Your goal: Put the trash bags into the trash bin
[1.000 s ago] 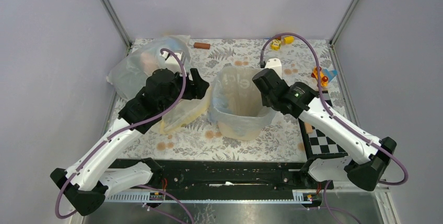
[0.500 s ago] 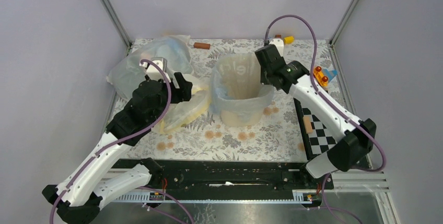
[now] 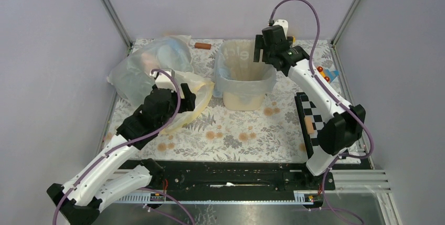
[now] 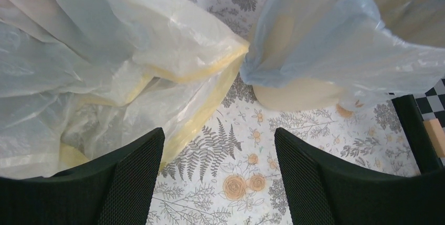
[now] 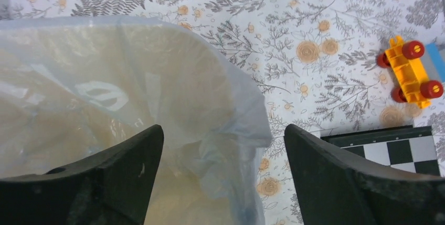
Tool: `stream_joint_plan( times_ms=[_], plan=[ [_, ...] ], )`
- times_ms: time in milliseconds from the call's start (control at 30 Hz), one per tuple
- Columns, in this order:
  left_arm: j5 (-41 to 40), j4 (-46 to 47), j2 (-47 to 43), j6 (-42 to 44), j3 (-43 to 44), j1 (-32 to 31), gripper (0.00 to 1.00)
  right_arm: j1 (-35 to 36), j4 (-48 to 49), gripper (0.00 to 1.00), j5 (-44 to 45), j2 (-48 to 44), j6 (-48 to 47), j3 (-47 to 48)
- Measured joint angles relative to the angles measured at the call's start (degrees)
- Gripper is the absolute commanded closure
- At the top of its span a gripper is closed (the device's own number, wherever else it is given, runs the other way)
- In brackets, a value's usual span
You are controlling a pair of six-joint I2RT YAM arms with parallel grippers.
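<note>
The cream trash bin [image 3: 242, 98] stands upright at the back middle of the table. A pale blue trash bag [image 3: 231, 81] lines it, its edge folded over the rim and hanging down the sides. My right gripper [image 3: 261, 57] hovers open over the bin's far right rim. In the right wrist view the bag's edge [image 5: 231, 115] lies below the gap between the jaws [image 5: 223, 146], and neither jaw touches it. My left gripper [image 3: 192, 95] is open to the left of the bin. In the left wrist view the jaws [image 4: 218, 151] frame bare tablecloth, with the blue bag [image 4: 325, 41] and the bin's base [image 4: 299, 93] ahead.
A pale yellow bag [image 3: 194, 107] lies beside the bin under my left gripper, with a bulky clear bag [image 3: 147, 62] behind it. A checkerboard [image 3: 310, 122] lies on the right, with toys [image 3: 322, 74] at the right edge. A brown cylinder [image 3: 202, 45] is at the back.
My right gripper opened and let go of the bag's rim after moving to the back; the bin shifted back with it. My left arm drew back toward the near left.
</note>
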Motion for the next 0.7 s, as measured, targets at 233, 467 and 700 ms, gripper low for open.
stream_joint_plan(
  times_ms=[233,467,700],
  plan=[
    [2.69,3.19,-5.05,-2.38,-7.13,0.0,0.01,-0.04,5.81,0.0,-0.92,-12.02,-3.89,-7.85],
    [6.25,6.62,-6.29,-5.73,-13.0,0.04,0.01,-0.04,19.76,0.0,-1.6,-38.29,-7.26,-31.15],
    [10.56,12.98,-9.01,-7.78,-20.72,0.04,0.01,-0.04,30.93,0.0,2.51,-56.74,-5.75,-57.24]
  ],
)
